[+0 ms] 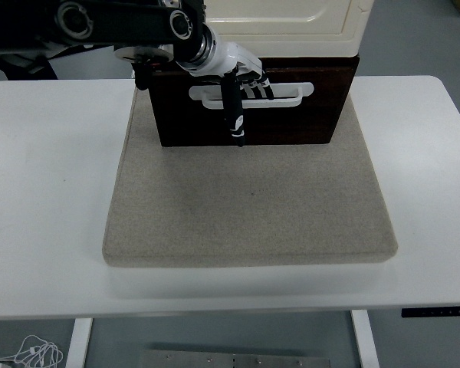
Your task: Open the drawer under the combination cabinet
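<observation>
We see the dark brown drawer (249, 103) at the far end of the grey mat (249, 199) on the white counter (46, 192), directly beneath the cream cabinet (284, 19). Our left hand (241, 77) reaches in from the left, its fingers (259, 83) hooked through the white handle (284, 98) on the drawer front, holding it, thumb pointing down over the front panel.
</observation>
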